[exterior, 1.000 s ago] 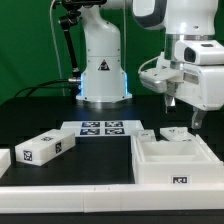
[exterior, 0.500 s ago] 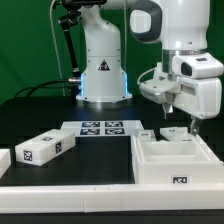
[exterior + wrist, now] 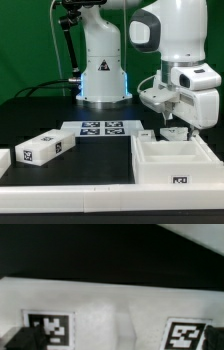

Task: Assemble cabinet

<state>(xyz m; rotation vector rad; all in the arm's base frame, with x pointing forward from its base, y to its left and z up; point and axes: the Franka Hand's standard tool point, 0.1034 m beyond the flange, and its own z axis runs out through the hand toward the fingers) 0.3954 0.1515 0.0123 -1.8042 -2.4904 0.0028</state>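
The cabinet body [image 3: 155, 176], a large white open box with low walls and a black-and-white tag on its front face, sits on the black counter [image 3: 40, 112] at the exterior view's right, close to the near edge. At its far side stands a small white block [image 3: 174, 134], touching or just beside the body's back wall; which of the two cannot be told. The Franka arm bends down from above on that side, and its pincer [image 3: 171, 121] hangs right over this small block, fingers pointing down and very near its top. From this angle the fingers blur into the white hand and the block, so I cannot tell whether the pincer, which is released, touches the block. Just to the exterior view's left of the small block lies a flat white piece [image 3: 146, 135], apart from the body. A long white block [image 3: 44, 148] with tags on its end and side lies tilted on the counter at the exterior view's left, well apart from the body. Between them, farther back, the marker board [image 3: 100, 128] lies flat before the arm's base [image 3: 102, 70]. The wrist view looks close onto a tagged white face [image 3: 110, 297] bearing two square tags, with black counter beyond it; a dark shape [image 3: 20, 339] at one corner is too blurred to identify.
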